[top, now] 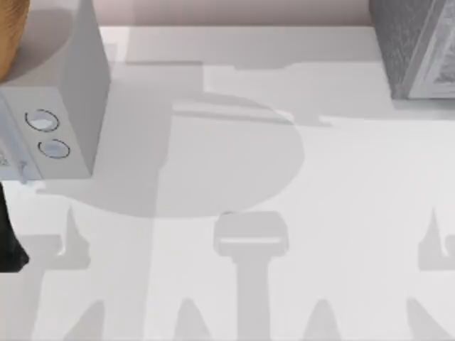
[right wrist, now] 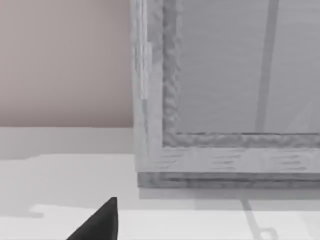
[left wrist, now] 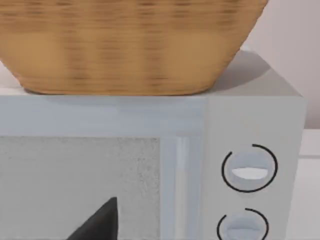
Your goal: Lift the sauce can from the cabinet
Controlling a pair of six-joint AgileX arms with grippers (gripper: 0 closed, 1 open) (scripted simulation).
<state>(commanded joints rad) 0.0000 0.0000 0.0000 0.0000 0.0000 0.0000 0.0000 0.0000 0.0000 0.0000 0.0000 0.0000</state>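
**Cabinet and dial box at opposite corners of a white worktop**

In the top view, a white worktop (top: 334, 213) runs across the frame, crossed by soft grey shadows. At the upper right corner stands the cabinet (top: 402, 42), a dark grey speckled box with a paler framed front panel along its right edge. At the upper left stands a smooth light grey box (top: 71, 106) with two round dials (top: 43, 121) on its front. A woven tan basket (top: 11, 32) sits on top of that box, at the far upper left of the frame. A dark shape (top: 8, 241) juts in at the lower left edge.

The left wrist view faces the dial box (left wrist: 250, 115) from close by, with the basket (left wrist: 130, 45) resting on its roof.

The right wrist view faces the cabinet (right wrist: 150, 100) from close by, its framed front panel (right wrist: 240, 65) at the upper right of the frame.

I cannot tell where the sauce can is.

Each wrist view has one dark finger tip at its lower edge; whether either arm's fingers are wide or narrow, I cannot tell.
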